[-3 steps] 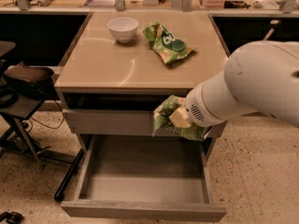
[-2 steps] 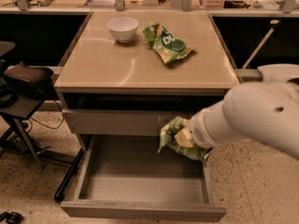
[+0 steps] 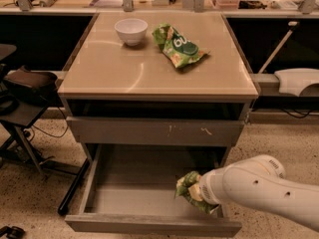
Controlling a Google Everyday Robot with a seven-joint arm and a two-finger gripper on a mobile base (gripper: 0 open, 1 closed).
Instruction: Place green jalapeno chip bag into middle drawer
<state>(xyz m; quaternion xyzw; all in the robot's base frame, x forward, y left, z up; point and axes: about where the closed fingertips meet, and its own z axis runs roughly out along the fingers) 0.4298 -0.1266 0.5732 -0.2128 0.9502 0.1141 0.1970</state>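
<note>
At lower right of the frame, the white arm reaches in and the gripper (image 3: 196, 191) is clamped on the green jalapeno chip bag (image 3: 184, 184). The crumpled bag sits within the right front corner of the middle drawer (image 3: 134, 195), which is pulled out. Directly above it, the scratched drawer front (image 3: 154, 132) is closed. On the tabletop (image 3: 124, 73) stand a white bowl (image 3: 131, 30) and a second green bag (image 3: 178, 46).

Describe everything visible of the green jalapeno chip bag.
The green jalapeno chip bag looks like crumpled, glossy green foil with a paler yellow-green patch. It is bunched up against the gripper. It hangs low inside the open middle drawer, near the front corner on the picture's right. Whether it touches the tray floor is unclear.
</note>
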